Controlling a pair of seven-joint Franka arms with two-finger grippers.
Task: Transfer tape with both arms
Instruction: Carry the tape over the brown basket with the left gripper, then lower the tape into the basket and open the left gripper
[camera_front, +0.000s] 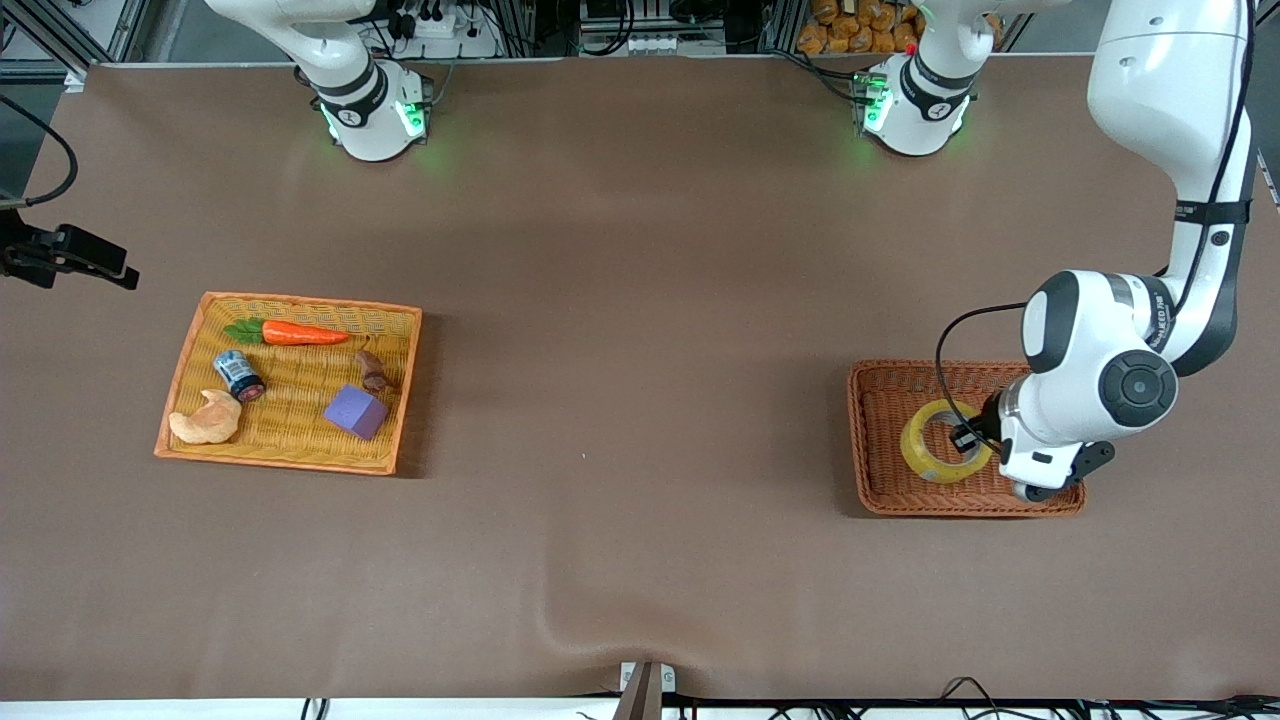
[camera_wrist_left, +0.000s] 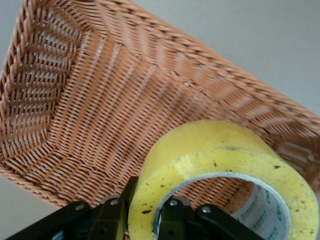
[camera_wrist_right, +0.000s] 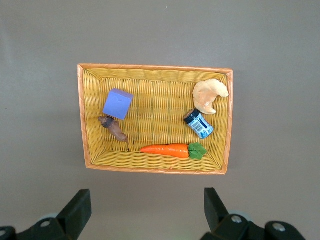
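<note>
Left claw (camera_wrist_left: 142, 220) is pinching the tape (camera_front: 944, 442) wall inside the brown basket (camera_front: 880, 480), set-down underway, release next; right claw (camera_wrist_right: 145, 212) is waiting wide open, empty, over the yellow tray (camera_wrist_right: 155, 72).

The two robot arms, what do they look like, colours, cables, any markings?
Both arms are glossy white with dark grey joint caps and bands. The left arm has a thin black cable looping to its wrist and small dark lettering on the forearm. The round bases glow green. The left gripper and right gripper have black fingers with small silver screws.
</note>
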